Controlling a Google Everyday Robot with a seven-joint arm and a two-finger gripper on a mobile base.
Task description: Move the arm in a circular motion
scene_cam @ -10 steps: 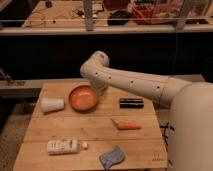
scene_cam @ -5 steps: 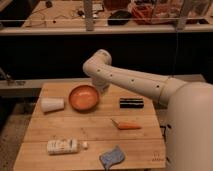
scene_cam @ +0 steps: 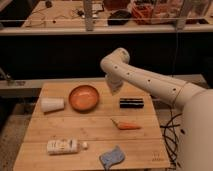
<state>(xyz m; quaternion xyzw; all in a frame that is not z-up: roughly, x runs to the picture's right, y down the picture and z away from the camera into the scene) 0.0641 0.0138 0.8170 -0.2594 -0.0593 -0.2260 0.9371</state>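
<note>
The arm point(scene_cam: 150, 82) is large and cream-white, with thick tubular segments and small dark dots. It reaches from the lower right up to a rounded joint point(scene_cam: 116, 59) above the back of the wooden table point(scene_cam: 90, 127). From that joint a short end section hangs down to the gripper point(scene_cam: 114, 88), which sits well above the back part of the table, between the orange bowl point(scene_cam: 84, 97) and the black box point(scene_cam: 131, 102). It holds nothing that I can see.
On the table are a white cup lying on its side point(scene_cam: 52, 104), a carrot point(scene_cam: 127, 125), a white bottle lying flat point(scene_cam: 63, 146) and a blue-grey cloth point(scene_cam: 112, 156). A light table with clutter runs behind. Cables hang at the right.
The arm's upper joint and hanging end have swung to the right, from over the bowl's far rim to between bowl and black box. The table objects have not moved.
</note>
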